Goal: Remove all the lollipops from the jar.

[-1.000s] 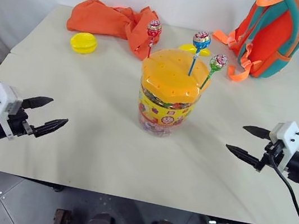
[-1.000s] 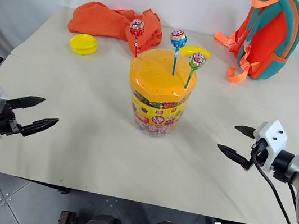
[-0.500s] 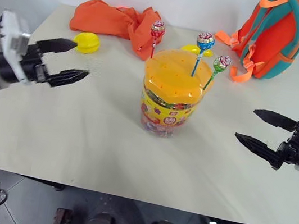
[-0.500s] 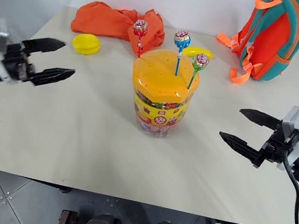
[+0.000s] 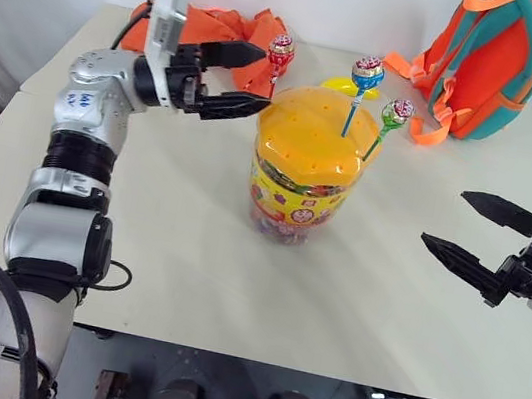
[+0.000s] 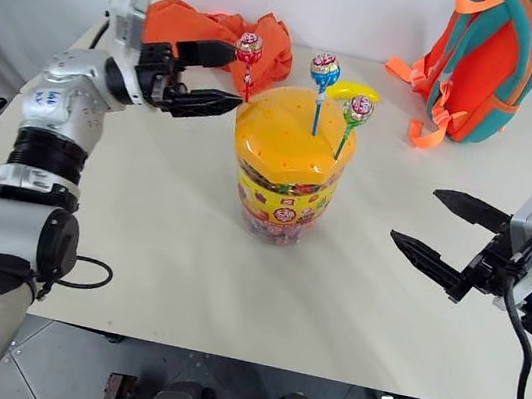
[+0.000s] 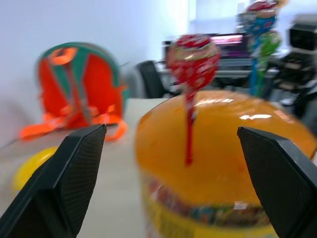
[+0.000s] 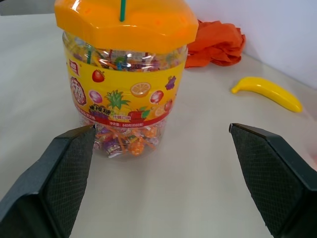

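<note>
**benchbot_fan:** So where are we? The jar (image 5: 303, 170) sits mid-table (image 5: 166, 255) with all three lollipops planted in its orange lid (image 5: 312, 131): red lollipop (image 5: 280, 50) at about 10 o'clock on the lid, blue lollipop (image 5: 367, 74) at 1 o'clock, green-pink lollipop (image 5: 396, 112) at 3 o'clock. Nothing pulled yet, I'd say.

**gripgeek:** Agreed, this looks like the approach to the first pick. The left gripper (image 5: 237, 77) is up at lid height just beside the red one, jaws spread wide and empty (the left wrist view has the stick (image 7: 189, 124) sitting between the two fingers, not touched). I can't tell how close the tips really are to the stick, though.

**benchbot_fan:** And the other arm?

**gripgeek:** The right gripper (image 5: 477, 238) hangs at the jar's 3 o'clock, well apart from it, jaws wide too, holding nothing.

**benchbot_fan:** Next move then?

**gripgeek:** My guess: nudge the left one in until the thin stick is centred, pinch below the candy head, then lift straight up so the jar doesn't tip. The backpack (image 5: 490, 63), orange cloth (image 5: 196, 32), yellow disc container (image 6: 105, 32) and toy banana (image 6: 349, 91) at 12 o'clock are clutter.
</note>
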### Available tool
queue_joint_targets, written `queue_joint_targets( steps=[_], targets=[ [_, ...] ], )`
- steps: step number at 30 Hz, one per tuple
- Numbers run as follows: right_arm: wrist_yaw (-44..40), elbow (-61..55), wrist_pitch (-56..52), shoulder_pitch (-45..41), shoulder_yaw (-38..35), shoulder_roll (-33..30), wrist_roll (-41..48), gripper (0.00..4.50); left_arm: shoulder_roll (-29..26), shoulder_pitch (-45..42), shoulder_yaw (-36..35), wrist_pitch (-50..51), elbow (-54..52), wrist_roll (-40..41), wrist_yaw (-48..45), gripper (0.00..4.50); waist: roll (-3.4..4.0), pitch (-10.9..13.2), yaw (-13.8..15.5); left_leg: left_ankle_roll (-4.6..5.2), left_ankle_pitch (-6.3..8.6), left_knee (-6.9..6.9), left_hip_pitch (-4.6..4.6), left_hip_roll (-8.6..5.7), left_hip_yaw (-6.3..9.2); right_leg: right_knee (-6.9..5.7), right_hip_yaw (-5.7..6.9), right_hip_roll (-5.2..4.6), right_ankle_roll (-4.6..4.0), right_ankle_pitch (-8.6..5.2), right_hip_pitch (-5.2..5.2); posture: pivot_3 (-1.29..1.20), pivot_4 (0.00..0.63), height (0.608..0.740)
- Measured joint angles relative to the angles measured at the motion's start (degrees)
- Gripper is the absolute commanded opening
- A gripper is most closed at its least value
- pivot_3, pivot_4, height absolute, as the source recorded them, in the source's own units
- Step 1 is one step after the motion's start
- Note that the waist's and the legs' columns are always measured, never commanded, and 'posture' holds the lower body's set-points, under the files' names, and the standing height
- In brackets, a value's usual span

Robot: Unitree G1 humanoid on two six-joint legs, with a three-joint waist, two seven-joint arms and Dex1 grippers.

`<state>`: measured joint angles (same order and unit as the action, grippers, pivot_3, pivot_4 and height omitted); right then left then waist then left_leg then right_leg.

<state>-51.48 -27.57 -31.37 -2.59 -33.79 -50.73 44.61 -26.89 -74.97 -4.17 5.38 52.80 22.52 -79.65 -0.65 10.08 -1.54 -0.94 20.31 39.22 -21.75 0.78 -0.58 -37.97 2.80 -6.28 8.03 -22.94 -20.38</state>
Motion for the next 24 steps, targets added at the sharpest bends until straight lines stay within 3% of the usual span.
queue_joint_targets(
  steps=[1, 4, 17, 24],
  targets=[
    [0.28, -0.69, 0.0, 0.82, -0.58, 0.17, 0.12, 4.47, 0.17, -0.97, 0.29, -0.31, 1.0, -0.43, -0.66, 4.5, 0.0, 0.0, -0.03, 0.0, 0.0, 0.0, -0.02, -0.01, -0.02, 0.0, 0.05, -0.02, 0.0, 0.0, -0.01, 0.0, 0.15, 0.74],
    [1.31, -2.58, 0.0, 2.98, -2.29, 1.0, 0.86, 4.5, 0.37, -2.81, 0.18, -1.35, 3.26, -1.0, -3.01, 3.87, 0.0, 0.0, -0.01, 0.01, 0.0, 0.01, -0.02, -0.02, -0.01, 0.0, 0.12, -0.06, 0.0, 0.0, 0.0, 0.0, 0.15, 0.74],
    [3.95, -6.13, -0.12, 6.17, -5.46, 1.42, 3.76, 4.5, 1.69, -6.59, -0.45, 2.17, 8.8, -2.84, -6.12, 0.03, -0.01, 0.01, 0.22, 0.05, -0.01, 0.5, -0.55, -0.1, 0.21, -0.02, 0.71, -0.17, 0.0, 0.0, -0.01, 0.0, 0.15, 0.74],
    [3.95, -5.63, -0.11, 5.33, -5.5, 0.08, 3.94, 4.5, 2.17, -10.95, -2.02, 1.13, 9.36, -3.0, -3.88, 0.03, -0.03, 0.02, 0.98, 0.1, 0.02, 0.61, -0.64, -0.13, 0.26, -0.03, 0.79, -0.21, 0.0, 0.0, -0.01, 0.0, 0.15, 0.74]
  ],
)
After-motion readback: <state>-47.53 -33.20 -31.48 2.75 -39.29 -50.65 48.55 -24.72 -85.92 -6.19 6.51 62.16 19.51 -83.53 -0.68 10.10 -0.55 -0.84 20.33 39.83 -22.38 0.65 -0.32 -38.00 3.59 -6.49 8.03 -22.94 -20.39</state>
